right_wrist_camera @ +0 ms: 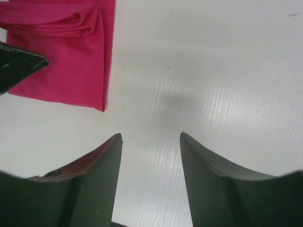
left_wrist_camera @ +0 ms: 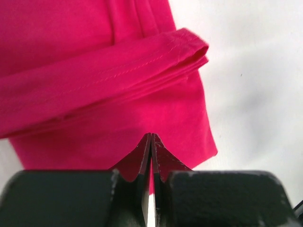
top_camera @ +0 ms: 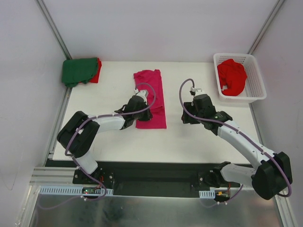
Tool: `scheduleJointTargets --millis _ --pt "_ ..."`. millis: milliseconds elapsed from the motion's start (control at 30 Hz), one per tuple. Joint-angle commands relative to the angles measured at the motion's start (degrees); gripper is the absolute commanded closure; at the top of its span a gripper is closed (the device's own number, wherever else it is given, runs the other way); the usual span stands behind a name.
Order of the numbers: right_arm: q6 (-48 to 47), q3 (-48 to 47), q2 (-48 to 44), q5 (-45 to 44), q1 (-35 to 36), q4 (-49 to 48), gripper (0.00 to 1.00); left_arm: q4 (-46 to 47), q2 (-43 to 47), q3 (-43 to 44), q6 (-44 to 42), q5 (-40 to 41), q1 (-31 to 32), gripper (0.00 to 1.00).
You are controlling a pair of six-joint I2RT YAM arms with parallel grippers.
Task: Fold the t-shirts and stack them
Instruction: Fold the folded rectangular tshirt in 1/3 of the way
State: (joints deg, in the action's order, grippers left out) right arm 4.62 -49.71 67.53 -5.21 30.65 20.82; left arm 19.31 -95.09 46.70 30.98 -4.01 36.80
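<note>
Left jaws: pressed together at the near edge of the folded pink t-shirt, which lay just ahead of them on the table. Right jaws: spread above bare table, pink t-shirt ahead to their left.

The right hand hangs parted over the white table, folded magenta t-shirt upper left.
</note>
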Motion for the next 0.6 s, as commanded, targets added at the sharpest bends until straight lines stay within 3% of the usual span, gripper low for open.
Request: scheduleJointTargets --millis 0,567 --pt "0.74 1.81 -3.71 -2.87 0.11 2.82 0.42 3.89 -2.55 4.01 0.48 -1.7 0.47 1.0" --pt "0.91 3.13 -4.07 -4.46 0.11 2.82 0.39 2.66 -5.02 5.51 -0.4 -1.09 0.47 1.0"
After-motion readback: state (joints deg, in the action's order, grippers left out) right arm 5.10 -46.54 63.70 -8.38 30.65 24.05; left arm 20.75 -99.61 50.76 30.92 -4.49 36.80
